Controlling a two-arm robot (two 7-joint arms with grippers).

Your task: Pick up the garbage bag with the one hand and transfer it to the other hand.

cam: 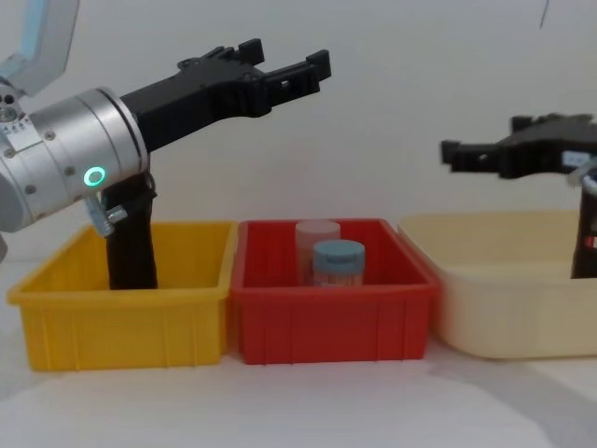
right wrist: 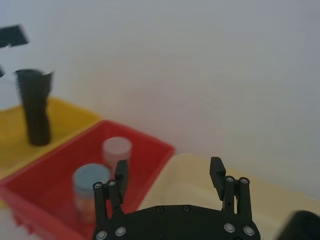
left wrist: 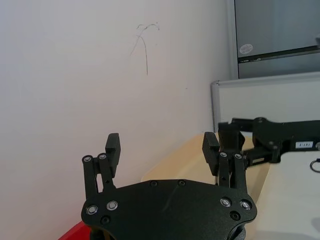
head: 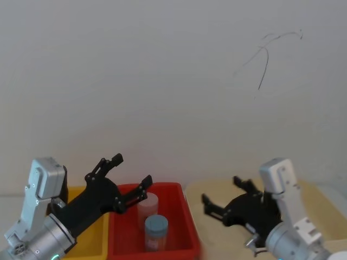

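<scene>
No pickup has begun, and neither gripper holds anything. The sticker-free black left gripper hangs high above the left part of the red plastic bin, its fingers spread wide. The black right gripper hovers to the right of that bin, over the cream tub, its fingers also spread. The garbage bag, a tall black labelled roll, stands upright in the tub, farthest from the red bin. Next, I judge, one gripper must descend and straddle the roll, keeping clear of the tub wall.

Red bin glossy plastic; left tool matt black; wrist smooth silver metal.
</scene>
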